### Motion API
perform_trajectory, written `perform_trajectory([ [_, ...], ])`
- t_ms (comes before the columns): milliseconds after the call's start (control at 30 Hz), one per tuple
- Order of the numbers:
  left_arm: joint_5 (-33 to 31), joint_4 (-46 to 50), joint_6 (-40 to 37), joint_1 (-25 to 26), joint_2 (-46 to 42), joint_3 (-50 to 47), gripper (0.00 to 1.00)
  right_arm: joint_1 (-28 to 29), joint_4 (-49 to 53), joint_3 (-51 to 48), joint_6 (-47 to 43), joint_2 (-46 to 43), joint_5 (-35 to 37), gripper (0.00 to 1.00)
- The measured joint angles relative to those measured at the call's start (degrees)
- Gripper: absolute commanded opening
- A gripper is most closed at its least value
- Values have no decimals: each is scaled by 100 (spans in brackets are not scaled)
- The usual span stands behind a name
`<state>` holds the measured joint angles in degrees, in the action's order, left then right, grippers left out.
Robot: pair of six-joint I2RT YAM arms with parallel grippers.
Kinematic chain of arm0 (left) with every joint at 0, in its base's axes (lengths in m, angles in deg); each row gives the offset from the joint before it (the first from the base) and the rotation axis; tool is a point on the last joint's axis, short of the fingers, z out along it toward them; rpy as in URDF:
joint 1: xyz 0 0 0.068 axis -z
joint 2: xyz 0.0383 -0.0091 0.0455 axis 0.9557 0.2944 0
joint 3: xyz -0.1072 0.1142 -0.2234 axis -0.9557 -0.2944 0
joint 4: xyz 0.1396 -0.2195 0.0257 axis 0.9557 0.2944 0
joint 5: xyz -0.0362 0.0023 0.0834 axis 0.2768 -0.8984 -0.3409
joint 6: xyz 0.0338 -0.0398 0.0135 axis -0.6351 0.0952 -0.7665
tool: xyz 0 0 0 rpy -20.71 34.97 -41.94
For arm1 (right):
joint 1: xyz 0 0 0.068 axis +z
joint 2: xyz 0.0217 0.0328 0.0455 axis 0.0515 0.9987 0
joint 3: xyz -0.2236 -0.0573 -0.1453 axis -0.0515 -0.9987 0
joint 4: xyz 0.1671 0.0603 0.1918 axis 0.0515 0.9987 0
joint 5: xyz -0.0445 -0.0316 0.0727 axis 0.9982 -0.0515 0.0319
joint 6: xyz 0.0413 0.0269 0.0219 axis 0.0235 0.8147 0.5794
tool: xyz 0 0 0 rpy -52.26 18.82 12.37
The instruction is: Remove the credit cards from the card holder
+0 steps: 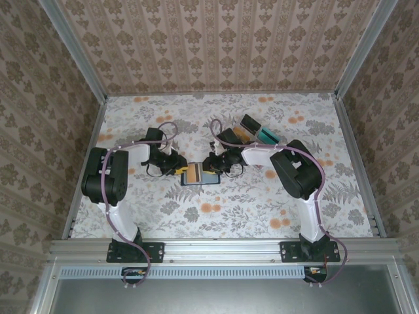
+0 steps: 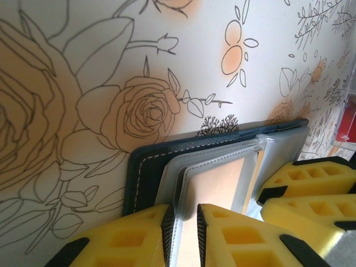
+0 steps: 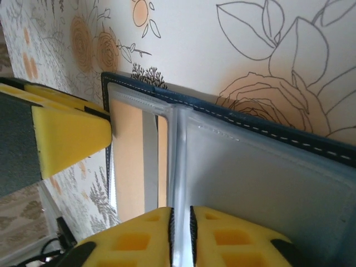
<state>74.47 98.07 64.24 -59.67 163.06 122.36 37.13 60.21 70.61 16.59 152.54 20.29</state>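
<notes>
The card holder lies open on the flowered table between both arms, navy cover down and grey-blue inside up. A tan-orange credit card sits in a clear sleeve on its left half. My left gripper is closed to a narrow gap on the stitched edge of that sleeve, with the card inside. My right gripper is slightly open over the fold. The two grippers face each other across the holder. A yellow-and-black card is out of view.
A clear plastic tray with something red in it stands beyond the holder. Dark and teal boxes sit at the back right, behind the right arm. Metal-framed walls close in the table on three sides.
</notes>
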Motion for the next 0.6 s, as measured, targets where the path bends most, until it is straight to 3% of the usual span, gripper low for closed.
perform_trajectory([
  [167, -15, 7, 0, 0, 0, 0, 20, 116, 28, 0, 251, -105, 129, 30],
  [600, -107, 50, -2, 0, 0, 0, 15, 649, 203, -96, 857, -498, 787, 25],
])
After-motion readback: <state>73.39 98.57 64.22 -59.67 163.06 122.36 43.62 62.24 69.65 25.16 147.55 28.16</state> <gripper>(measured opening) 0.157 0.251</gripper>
